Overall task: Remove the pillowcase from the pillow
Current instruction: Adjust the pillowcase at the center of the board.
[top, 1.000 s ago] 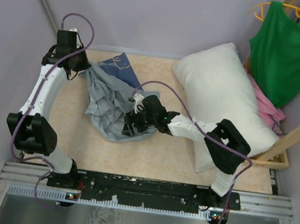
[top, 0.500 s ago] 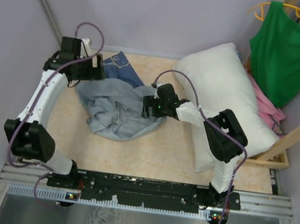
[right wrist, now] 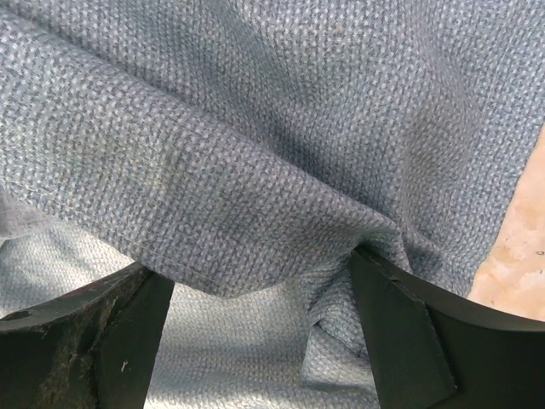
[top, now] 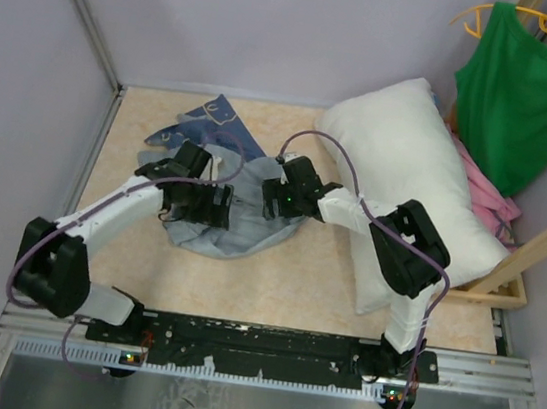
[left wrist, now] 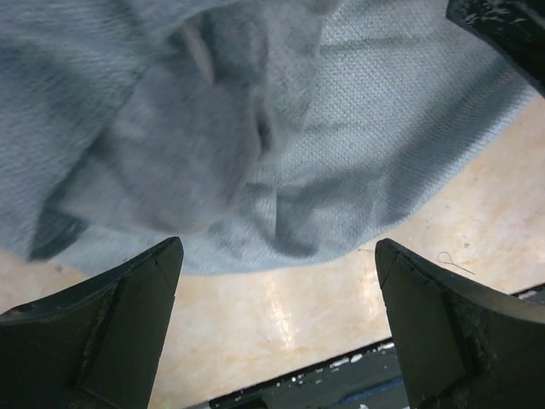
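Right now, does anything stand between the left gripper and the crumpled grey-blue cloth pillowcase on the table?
Nothing visible does. The left gripper is open directly over the crumpled grey-blue cloth pillowcase, and no other thing shows between its fingers and the fabric. The right gripper is at the same cloth, on its right side.

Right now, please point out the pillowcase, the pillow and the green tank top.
pillowcase [top: 240, 232]: top external view, crumpled pale grey part.
pillow [top: 402, 151]: top external view, bare white upper face.
green tank top [top: 525, 96]: top external view, chest area.
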